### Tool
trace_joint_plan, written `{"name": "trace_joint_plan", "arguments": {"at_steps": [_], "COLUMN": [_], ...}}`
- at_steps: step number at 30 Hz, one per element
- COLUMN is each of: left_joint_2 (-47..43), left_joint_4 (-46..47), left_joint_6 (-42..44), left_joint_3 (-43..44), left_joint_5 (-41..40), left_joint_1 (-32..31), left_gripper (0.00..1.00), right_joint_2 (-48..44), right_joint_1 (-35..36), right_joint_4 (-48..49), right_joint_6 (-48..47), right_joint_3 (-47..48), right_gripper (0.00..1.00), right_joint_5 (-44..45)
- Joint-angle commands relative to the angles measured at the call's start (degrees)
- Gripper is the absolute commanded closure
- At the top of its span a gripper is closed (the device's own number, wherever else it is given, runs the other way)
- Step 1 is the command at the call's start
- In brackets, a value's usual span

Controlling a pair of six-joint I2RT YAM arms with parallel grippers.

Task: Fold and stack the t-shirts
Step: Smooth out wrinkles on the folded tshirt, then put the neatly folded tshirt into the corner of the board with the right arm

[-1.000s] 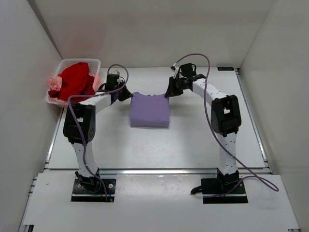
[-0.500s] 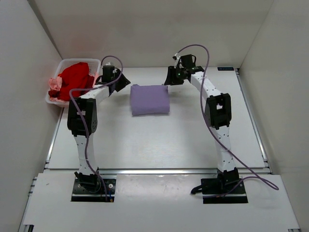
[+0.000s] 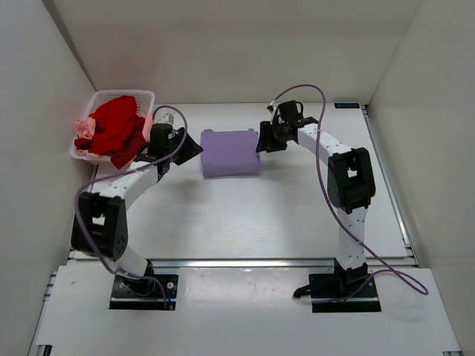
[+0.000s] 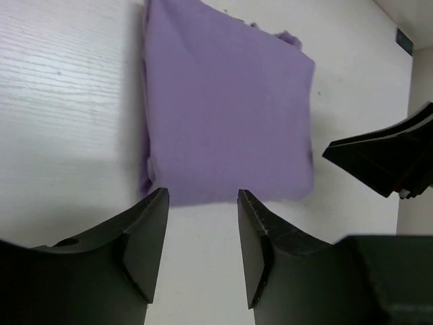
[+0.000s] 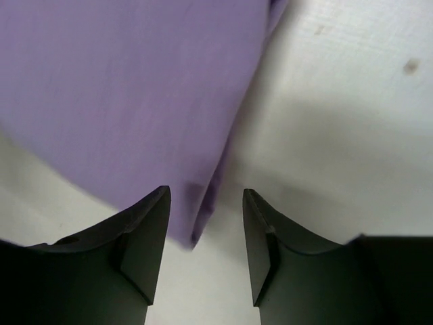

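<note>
Letting go is the news here: 1 second ago both claws were clamped on the far corners of the purple shirt (image 3: 231, 153), and now the left claw (image 4: 203, 196) and the right claw (image 5: 206, 193) each stand with jaws spread and nothing between them. The shirt lies as a flat folded rectangle on the table (image 3: 245, 222), between the 2 claws. It is just ahead of the left claw's tips, and below and ahead of the right claw, with its edge running toward the gap in that claw's jaws (touching or not, I cannot tell). The left arm has also drawn back, its elbow swung toward the near edge. Out past the left claw, on its outer side, the red shirt (image 3: 115, 124) and pink shirt (image 3: 83, 127) sit heaped in the basket (image 3: 145, 95). I judge 1 of 3 shirts folded, and the red one likely comes next.
</note>
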Motion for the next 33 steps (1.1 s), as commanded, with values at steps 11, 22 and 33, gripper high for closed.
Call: {"name": "trace_joint_plan", "arguments": {"at_steps": [11, 22, 33], "left_joint_2": [-19.0, -27.2, -26.9], "left_joint_4": [-9.3, -14.7, -14.2], "left_joint_6": [9.1, 10.5, 11.4], "left_joint_3": [-11.7, -14.7, -15.5], "left_joint_5": [7.3, 5.7, 5.5], "left_joint_1": [-0.6, -0.2, 0.3], "left_gripper": [0.01, 0.02, 0.01], "right_joint_2": [-7.4, 14.8, 28.5], "right_joint_1": [2.4, 3.3, 8.3], "right_joint_4": [2.3, -12.7, -36.2], "right_joint_6": [1.7, 1.6, -4.4], "right_joint_3": [-4.5, 21.3, 40.5], "right_gripper": [0.38, 0.35, 1.0], "right_joint_5": [1.5, 5.6, 36.5]}}
